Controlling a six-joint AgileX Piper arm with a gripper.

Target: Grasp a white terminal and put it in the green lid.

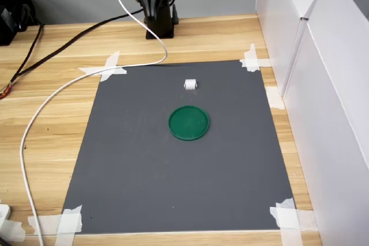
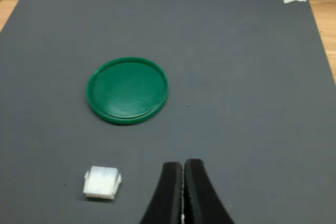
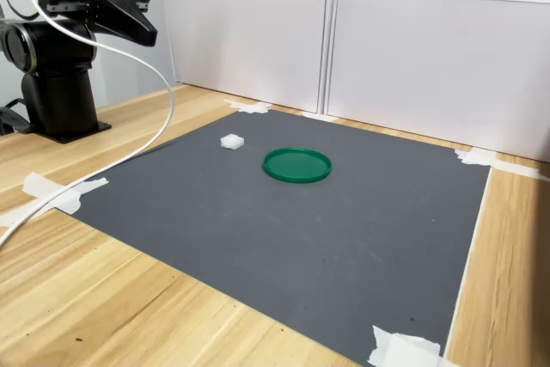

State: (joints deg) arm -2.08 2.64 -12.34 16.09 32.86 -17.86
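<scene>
A tiny white terminal (image 1: 191, 84) (image 2: 102, 182) (image 3: 231, 140) lies on the dark grey mat, a short way from the green lid (image 1: 188, 123) (image 2: 127, 90) (image 3: 296, 164), which lies flat and empty near the mat's middle. My gripper (image 2: 183, 179) (image 3: 142, 27) hangs high above the mat's edge near the arm's base, its black fingers pressed together with nothing between them. In the wrist view the terminal lies off to one side of the fingertips, apart from them. In the first exterior view the gripper itself is cut off at the top.
The grey mat (image 1: 179, 159) is taped at its corners to a wooden table. A white cable (image 1: 34, 125) and black cables run along the first exterior view's left. White panels (image 1: 323, 84) wall the first exterior view's right. The arm's base (image 1: 157, 10) stands behind the mat.
</scene>
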